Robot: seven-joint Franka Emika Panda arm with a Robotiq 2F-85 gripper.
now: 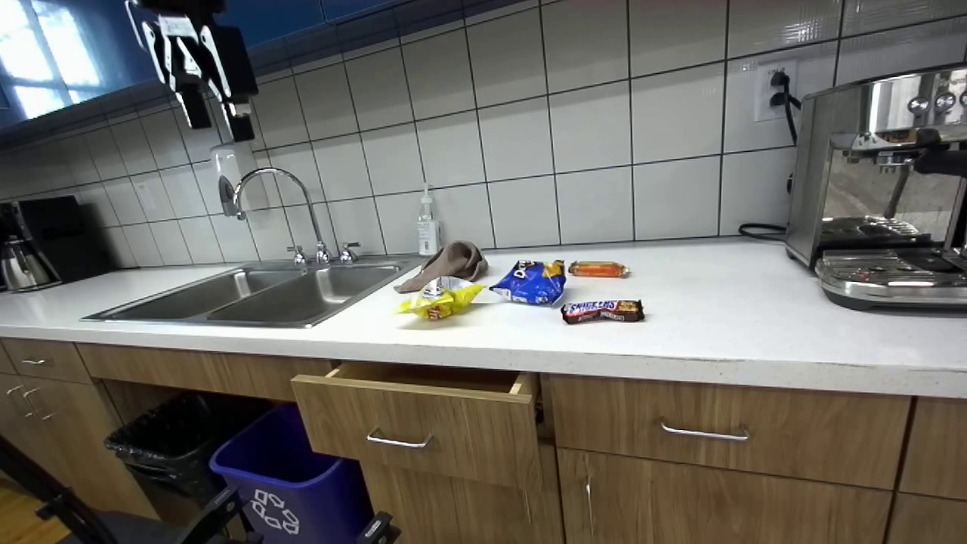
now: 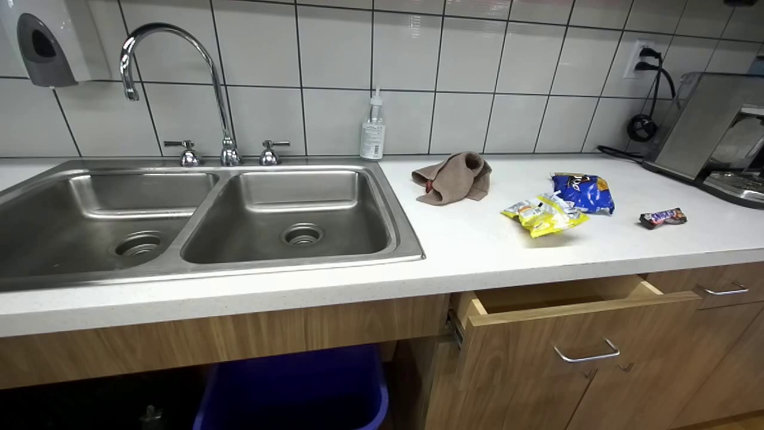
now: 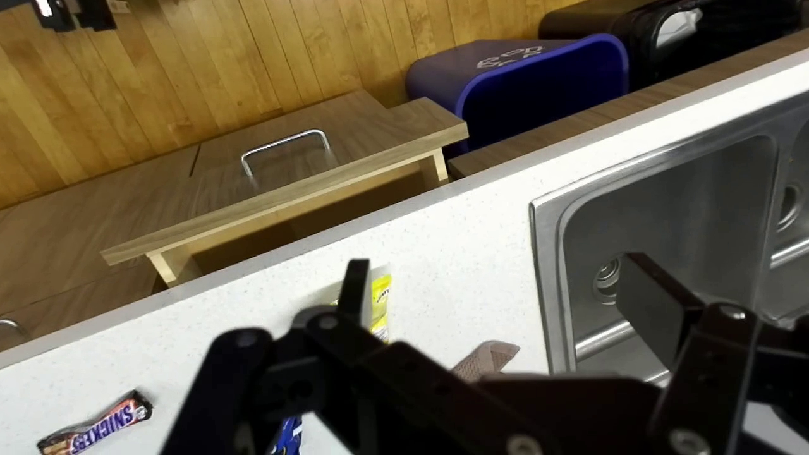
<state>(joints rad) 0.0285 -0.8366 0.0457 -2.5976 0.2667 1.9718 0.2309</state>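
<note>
In an exterior view the gripper [image 1: 219, 121], jaws spread, was seen high at ten o'clock from the yellow packet [image 1: 442, 298] on the counter [image 1: 718, 302], well apart. In an exterior view a blue packet [image 2: 586, 192] was noted at the yellow packet's two o'clock. In the wrist view the yellow packet was partly hidden by a finger [image 3: 355, 284], a brown cloth [image 3: 485, 360] at the packet's four o'clock.
</note>
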